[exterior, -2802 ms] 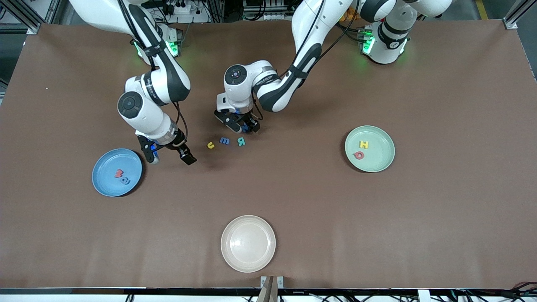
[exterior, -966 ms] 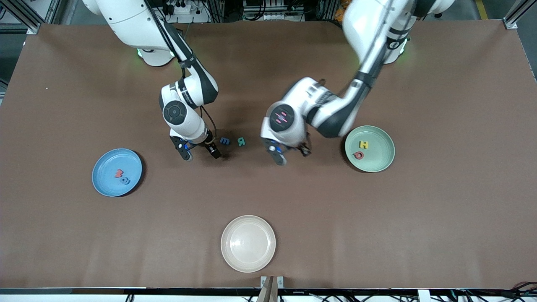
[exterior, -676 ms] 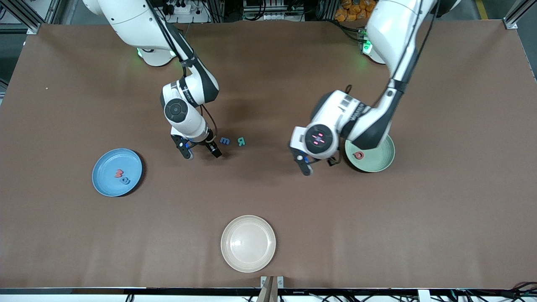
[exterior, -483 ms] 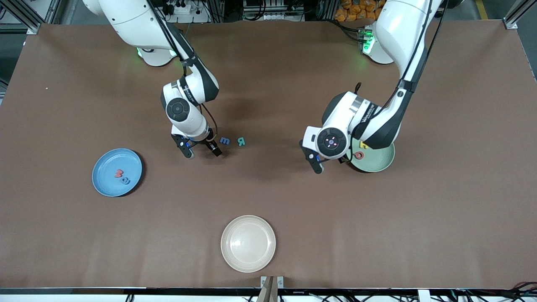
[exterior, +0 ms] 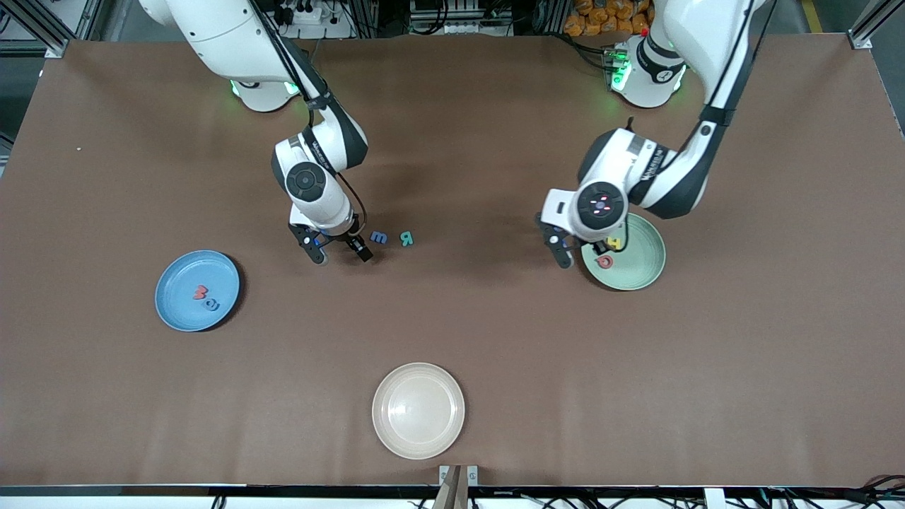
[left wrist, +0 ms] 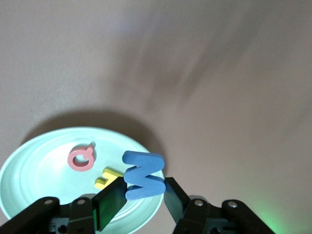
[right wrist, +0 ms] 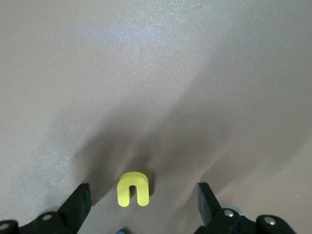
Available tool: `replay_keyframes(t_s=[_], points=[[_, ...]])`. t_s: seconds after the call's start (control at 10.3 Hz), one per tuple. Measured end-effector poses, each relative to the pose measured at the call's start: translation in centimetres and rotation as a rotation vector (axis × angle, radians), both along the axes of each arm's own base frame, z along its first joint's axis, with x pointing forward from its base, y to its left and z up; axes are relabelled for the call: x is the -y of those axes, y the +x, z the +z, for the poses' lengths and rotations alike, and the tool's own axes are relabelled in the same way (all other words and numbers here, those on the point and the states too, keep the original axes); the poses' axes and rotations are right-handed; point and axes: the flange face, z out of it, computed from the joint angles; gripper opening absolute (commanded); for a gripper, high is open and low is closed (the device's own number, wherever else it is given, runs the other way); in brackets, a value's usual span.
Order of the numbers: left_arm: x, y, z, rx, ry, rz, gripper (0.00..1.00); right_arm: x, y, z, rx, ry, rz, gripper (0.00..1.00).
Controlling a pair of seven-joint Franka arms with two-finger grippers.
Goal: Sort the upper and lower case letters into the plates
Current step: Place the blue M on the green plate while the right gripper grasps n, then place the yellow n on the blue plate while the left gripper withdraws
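Left wrist view: left gripper pinches blue letter over green plate's rim, early release drops it outside; right gripper spread wide around yellow letter on table may nudge it.

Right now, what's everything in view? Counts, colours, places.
Blue plate: 1, toward the right arm's end of the table; holds a red letter and a blue letter.
Pale green plate: 1, toward the left arm's end; holds a pink Q and a yellow H.
Cream-white plate: 1, nearest the front camera.
Blue m and teal R: 1 each, side by side on the brown table.
Yellow u: 1, on the table between the right gripper's fingers.
Blue M: 1, held over the green plate's rim.
Right gripper: open, low around the u.
Left gripper: shut on the M.
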Motion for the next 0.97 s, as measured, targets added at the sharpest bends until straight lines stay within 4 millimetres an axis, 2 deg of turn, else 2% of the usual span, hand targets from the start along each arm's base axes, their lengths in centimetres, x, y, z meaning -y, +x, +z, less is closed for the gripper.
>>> replay_keyframes(t_s=[0.39, 0.68, 0.77, 0.87, 0.97], points=[[-1.7, -1.4, -3.0, 0.009, -0.018, -0.005, 0.10, -0.3, 0.3, 0.9, 0.024, 0.014, 0.001, 0.00], [-4.7, -0.5, -3.6, 0.009, -0.045, -0.020, 0.10, -0.4, 0.4, 1.1, 0.029, 0.017, 0.000, 0.00], [-5.8, -0.2, -3.7, 0.009, -0.052, -0.020, 0.21, -0.2, 0.6, 1.2, 0.032, 0.017, -0.002, 0.00], [-6.4, -0.1, -3.9, 0.007, -0.056, -0.022, 0.47, 0.1, 1.2, 1.9, 0.049, 0.016, 0.001, 0.00], [-6.5, -0.3, -4.2, 0.005, -0.056, -0.022, 0.84, 1.2, 2.7, 3.1, 0.078, -0.001, 0.015, 0.00]])
